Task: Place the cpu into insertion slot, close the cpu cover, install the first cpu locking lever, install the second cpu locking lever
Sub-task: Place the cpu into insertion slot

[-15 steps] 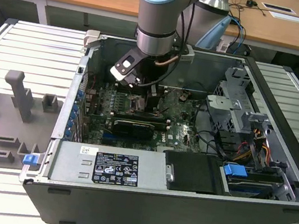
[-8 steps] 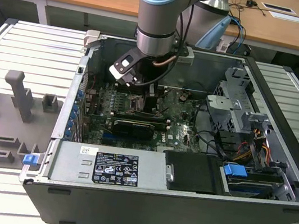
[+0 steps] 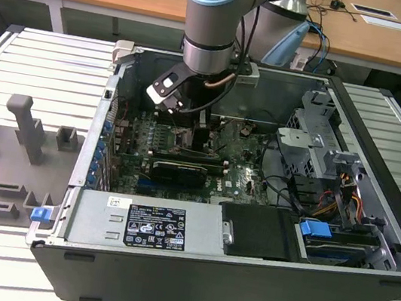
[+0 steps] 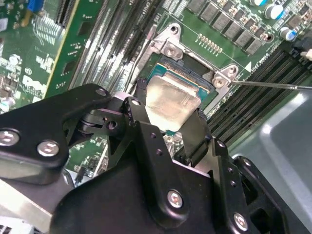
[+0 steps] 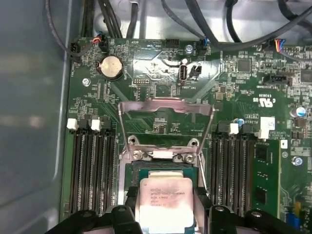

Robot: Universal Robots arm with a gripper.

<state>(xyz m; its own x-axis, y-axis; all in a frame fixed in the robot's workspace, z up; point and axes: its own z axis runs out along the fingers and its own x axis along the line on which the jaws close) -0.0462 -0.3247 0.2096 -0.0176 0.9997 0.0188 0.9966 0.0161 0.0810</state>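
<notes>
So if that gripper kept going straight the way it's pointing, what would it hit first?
Most likely the insertion slot: the gripper holds the cpu right over it, so the chip would meet the socket first. The gap between them is unclear. The cpu cover stands open, aside.

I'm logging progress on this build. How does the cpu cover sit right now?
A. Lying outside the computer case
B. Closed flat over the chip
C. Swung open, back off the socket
C: in the first wrist view the cpu cover is hinged back, clear of the insertion slot, while the gripper holds the cpu at the slot.
</notes>
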